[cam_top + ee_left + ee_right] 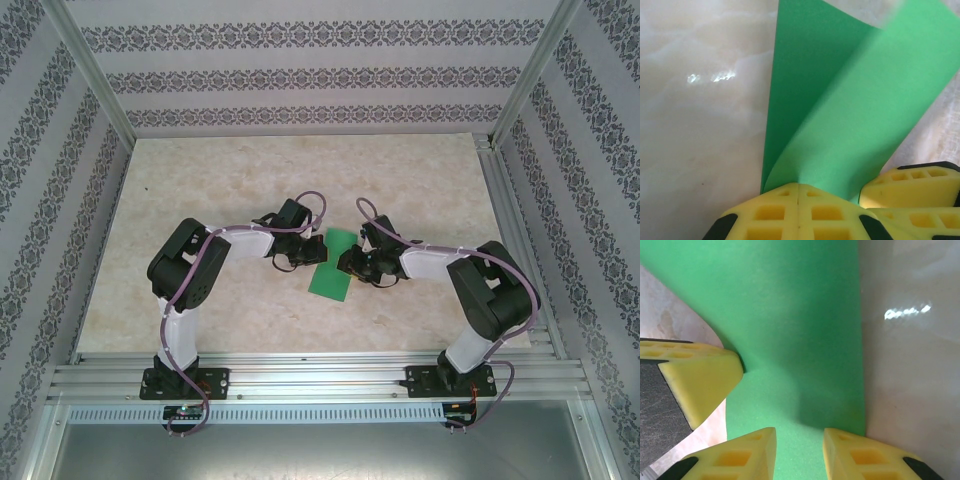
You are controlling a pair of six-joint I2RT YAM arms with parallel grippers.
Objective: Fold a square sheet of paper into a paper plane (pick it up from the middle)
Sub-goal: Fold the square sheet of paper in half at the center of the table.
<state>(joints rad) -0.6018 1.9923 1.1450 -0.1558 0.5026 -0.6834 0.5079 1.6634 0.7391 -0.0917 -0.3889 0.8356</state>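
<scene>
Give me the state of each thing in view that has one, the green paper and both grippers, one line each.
square sheet of paper: partly folded, one flap lifted and curving over the part that lies flat on the table.
left gripper: fingers closed together on the lifted flap.
right gripper: fingers apart, flat paper showing in the gap between them.

Bright, even light, tabletop (700,125) glare (soft close-ups)
</scene>
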